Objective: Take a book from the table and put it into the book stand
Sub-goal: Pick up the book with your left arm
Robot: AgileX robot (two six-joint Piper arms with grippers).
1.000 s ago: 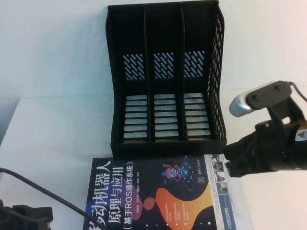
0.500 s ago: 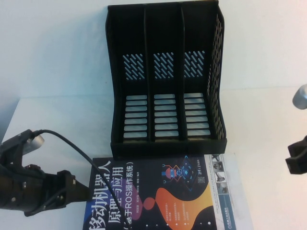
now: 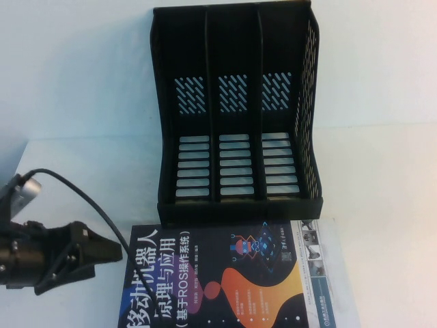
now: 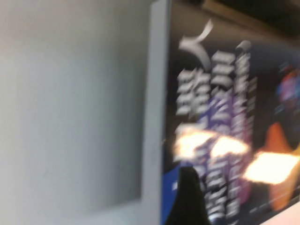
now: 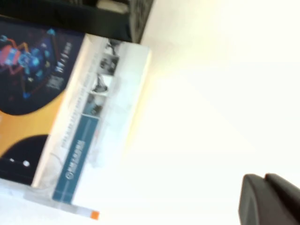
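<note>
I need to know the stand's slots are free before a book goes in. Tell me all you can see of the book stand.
The stand is black plastic, upright on the white table, open front toward the robot. Two dividers make three slots, all empty. Base and back are slotted; the right side wall is perforated mesh. The black book lies flat just in front of its base. Neither claw touches it.

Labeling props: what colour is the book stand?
Black all over: the book stand, mesh side panels included. Clearest in the high view.

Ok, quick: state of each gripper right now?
Left gripper: open, empty, at the book's left edge.
Right gripper: cannot be told, off to the right.
</note>
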